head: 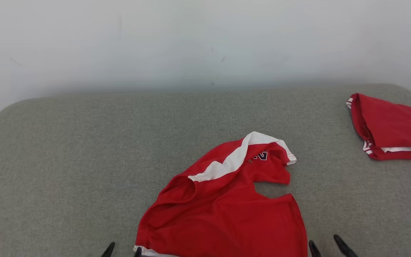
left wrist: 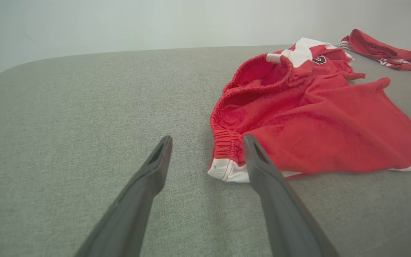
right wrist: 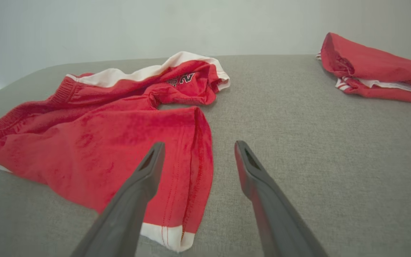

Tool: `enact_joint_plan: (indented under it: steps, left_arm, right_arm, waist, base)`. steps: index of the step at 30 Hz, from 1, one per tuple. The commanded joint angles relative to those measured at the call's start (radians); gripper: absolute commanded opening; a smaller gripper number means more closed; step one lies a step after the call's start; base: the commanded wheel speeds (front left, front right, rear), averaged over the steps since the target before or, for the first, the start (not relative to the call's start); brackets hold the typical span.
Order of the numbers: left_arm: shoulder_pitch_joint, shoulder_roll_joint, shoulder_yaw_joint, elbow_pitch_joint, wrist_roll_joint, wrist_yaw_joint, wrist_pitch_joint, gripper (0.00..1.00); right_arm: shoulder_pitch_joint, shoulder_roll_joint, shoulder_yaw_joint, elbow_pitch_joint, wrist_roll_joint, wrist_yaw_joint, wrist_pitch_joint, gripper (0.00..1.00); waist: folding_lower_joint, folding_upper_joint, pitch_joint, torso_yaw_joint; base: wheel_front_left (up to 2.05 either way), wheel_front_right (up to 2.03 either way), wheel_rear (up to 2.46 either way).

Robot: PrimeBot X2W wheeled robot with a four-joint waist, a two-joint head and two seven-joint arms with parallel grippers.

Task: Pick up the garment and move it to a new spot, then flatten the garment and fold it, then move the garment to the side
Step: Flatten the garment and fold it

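From the head, the crumpled garment [head: 223,200] lies front-centre on the grey pad [head: 66,160], its near edge cut off; a folded red cloth [head: 394,128] sits far right. Left wrist: the left gripper [left wrist: 207,139] is spread at the waistband corner. Right wrist: the right gripper [right wrist: 199,143] is spread by the leg hem.

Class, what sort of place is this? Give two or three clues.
Probably a room set up for folding practice: a grey cloth-covered table against a white wall, crumpled red shorts on it, a folded garment aside.
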Motion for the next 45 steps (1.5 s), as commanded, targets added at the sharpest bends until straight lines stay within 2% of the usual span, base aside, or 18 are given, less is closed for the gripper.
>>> enact_joint_plan:
  steps: [1, 8, 20, 36, 37, 38, 39, 40, 45]
  left_arm:
    - [-0.017, 0.006, -0.008, 0.003, -0.011, -0.001, 0.003, 1.00]
    - [-0.075, 0.071, -0.119, 0.088, -0.068, 0.000, 0.001, 1.00]
    - [-0.189, 0.137, -0.273, 0.179, -0.135, 0.000, -0.006, 1.00]
    - [-0.306, 0.165, -0.430, 0.292, -0.220, 0.000, -0.014, 1.00]
    - [-0.311, 0.166, -0.435, 0.297, -0.226, 0.000, -0.014, 0.97]
    - [-0.316, 0.167, -0.441, 0.299, -0.230, 0.000, -0.015, 0.64]
    - [-0.320, 0.167, -0.447, 0.300, -0.237, 0.000, -0.014, 0.09]
    - [-0.322, 0.166, -0.456, 0.300, -0.244, 0.000, -0.014, 0.00]
    - [-0.321, 0.164, -0.478, 0.290, -0.261, 0.000, -0.014, 0.00]
  right_arm:
    - [0.008, -0.007, 0.009, 0.006, 0.006, 0.000, -0.002, 1.00]
    - [0.001, -0.027, 0.086, 0.089, 0.025, 0.000, 0.006, 1.00]
    - [-0.077, -0.043, 0.185, 0.215, 0.058, 0.000, -0.011, 1.00]
    - [-0.149, -0.035, 0.278, 0.319, 0.088, 0.000, -0.044, 1.00]
    - [-0.153, -0.033, 0.285, 0.328, 0.094, 0.000, -0.041, 1.00]
    - [-0.161, -0.032, 0.290, 0.336, 0.096, 0.000, -0.042, 0.40]
    - [-0.169, -0.030, 0.295, 0.345, 0.097, 0.000, -0.043, 0.00]
    - [-0.176, -0.028, 0.302, 0.357, 0.103, 0.000, -0.044, 0.00]
    - [-0.209, -0.020, 0.323, 0.389, 0.125, 0.000, -0.063, 0.00]
  waist:
    - [0.0000, 0.0000, 0.006, 0.001]
    - [0.0000, 0.0000, 0.032, 0.000]
    - [0.0000, 0.0000, 0.056, -0.011]
    - [0.0000, 0.0000, 0.065, -0.019]
    - [0.0000, 0.0000, 0.064, -0.020]
    - [0.0000, 0.0000, 0.064, -0.022]
    - [0.0000, 0.0000, 0.064, -0.023]
    - [0.0000, 0.0000, 0.065, -0.024]
    - [0.0000, 0.0000, 0.060, -0.022]
  base:
    - [0.00, 0.00, 0.00]
    - [0.00, 0.00, 0.00]
    - [0.00, 0.00, 0.00]
    - [0.00, 0.00, 0.00]
    - [0.00, 0.00, 0.00]
    - [0.00, 0.00, 0.00]
    - [0.00, 0.00, 0.00]
    - [0.00, 0.00, 0.00]
    - [0.00, 0.00, 0.00]
